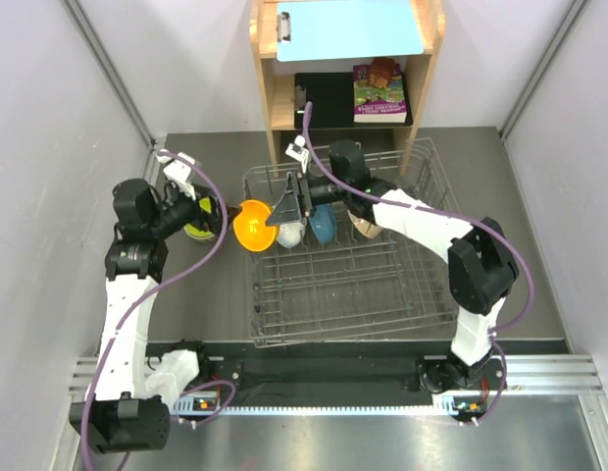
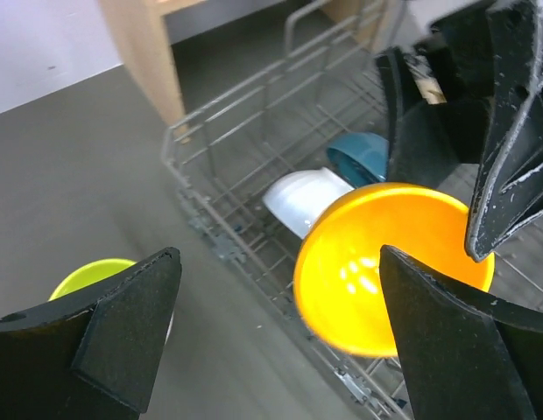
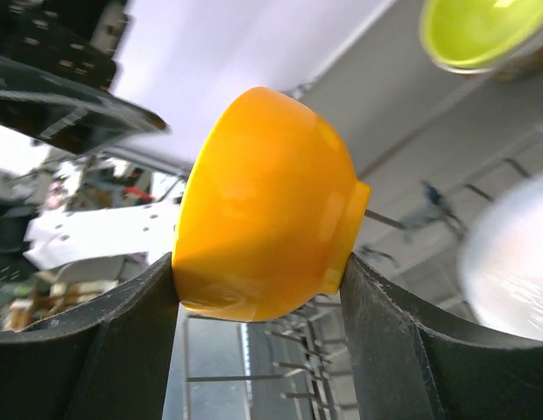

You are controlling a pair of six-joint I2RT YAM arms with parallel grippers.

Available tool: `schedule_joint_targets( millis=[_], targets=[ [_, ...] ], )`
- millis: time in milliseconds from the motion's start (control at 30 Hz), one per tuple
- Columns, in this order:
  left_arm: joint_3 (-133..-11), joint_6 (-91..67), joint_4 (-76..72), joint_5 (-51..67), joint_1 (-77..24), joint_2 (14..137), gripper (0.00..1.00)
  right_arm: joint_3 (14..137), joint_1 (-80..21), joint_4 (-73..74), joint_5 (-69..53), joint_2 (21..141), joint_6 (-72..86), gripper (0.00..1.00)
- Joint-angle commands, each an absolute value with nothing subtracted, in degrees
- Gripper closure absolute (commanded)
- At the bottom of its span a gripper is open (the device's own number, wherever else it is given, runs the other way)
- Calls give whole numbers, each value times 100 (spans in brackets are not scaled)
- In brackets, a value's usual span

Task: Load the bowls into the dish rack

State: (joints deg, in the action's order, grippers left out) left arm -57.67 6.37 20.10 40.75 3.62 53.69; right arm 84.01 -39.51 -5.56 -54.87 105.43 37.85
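My right gripper [image 1: 281,218] [image 3: 258,259] is shut on the orange bowl [image 1: 255,227] [image 3: 267,210], holding it on its side by rim and foot over the left edge of the dish rack [image 1: 422,294]. In the left wrist view the orange bowl [image 2: 390,262] faces me. My left gripper [image 1: 218,218] [image 2: 278,255] stands open just left of it, with nothing between its fingers. The lime green bowl [image 1: 196,228] [image 2: 96,278] [image 3: 482,31] sits on the table under the left gripper. The white bowl [image 1: 289,234] [image 2: 306,199], the blue bowl [image 1: 323,224] [image 2: 359,156] and a beige bowl [image 1: 363,228] stand in the rack.
A wooden shelf unit [image 1: 265,88] stands behind the rack, with a clipboard [image 1: 348,27] on top and a book [image 1: 380,90] inside. Grey walls close in both sides of the table.
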Motion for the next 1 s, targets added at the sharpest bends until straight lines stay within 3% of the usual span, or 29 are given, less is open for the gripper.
schedule_joint_targets(
  millis=[0,467,667,967],
  targets=[
    [-6047,405,1635,3622,571,5308,1,8622,-3683,-10,-4757,9809,2850,100],
    [-5635,869,1855,1232,923,6117,1,8965,-3146,1968,-1366,8430,451,100],
    [-5063,1221,1460,985,993,6433,1,8825,-3146,2381,-91,7947,-692,100],
    [-4773,1231,994,1072,1125,6917,2,8438,-3120,2752,869,7709,-1537,100]
  ],
)
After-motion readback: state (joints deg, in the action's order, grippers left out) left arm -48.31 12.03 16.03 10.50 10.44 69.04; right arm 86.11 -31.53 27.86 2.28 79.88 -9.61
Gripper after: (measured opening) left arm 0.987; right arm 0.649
